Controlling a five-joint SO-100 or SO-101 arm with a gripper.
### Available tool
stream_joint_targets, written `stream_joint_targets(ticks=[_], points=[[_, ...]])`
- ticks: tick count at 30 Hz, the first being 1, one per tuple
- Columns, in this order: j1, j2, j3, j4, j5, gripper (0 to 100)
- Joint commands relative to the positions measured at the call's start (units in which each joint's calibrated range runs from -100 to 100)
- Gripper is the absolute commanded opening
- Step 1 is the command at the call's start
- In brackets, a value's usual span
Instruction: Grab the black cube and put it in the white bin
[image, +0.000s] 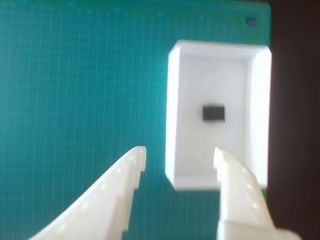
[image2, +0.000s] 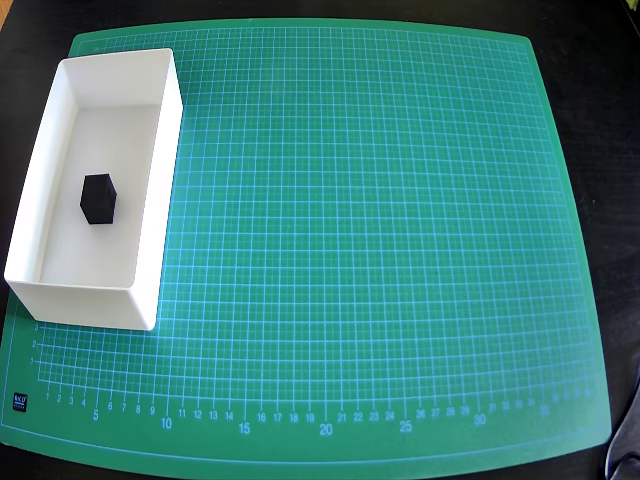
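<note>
The green cutting mat (image2: 360, 250) fills nearly the whole overhead view, on a dark tabletop (image2: 600, 40) that shows only at the edges. The white bin (image2: 150, 200) sits at the mat's 9 o'clock edge. The gripper (image: 180, 155) hangs spread and empty, high above the bin's near wall. The black cube (image2: 98, 198) already rests on the bin floor, so the best move is judged to be a clean retreat upward without clipping a wall

In the wrist view I see my gripper (image: 180, 152) coming in from six o'clock, its two white fingers (image: 107, 195) spread wide, nothing between them.
</note>
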Motion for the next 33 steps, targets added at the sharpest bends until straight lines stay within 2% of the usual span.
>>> stream_joint_targets(ticks=[1, 7, 15, 21, 25, 33], points=[[1.27, -10.99, 11.22, 0.08, -0.12, 18], [1.27, -25.66, 32.60, -2.39, -0.12, 18], [0.77, -45.86, 65.80, -21.36, -0.18, 19], [-3.84, -59.59, 87.00, -34.09, -0.18, 19], [-7.94, -65.64, 97.19, -39.98, -0.23, 19], [-11.38, -74.33, 109.73, -44.26, -1.44, 19]])
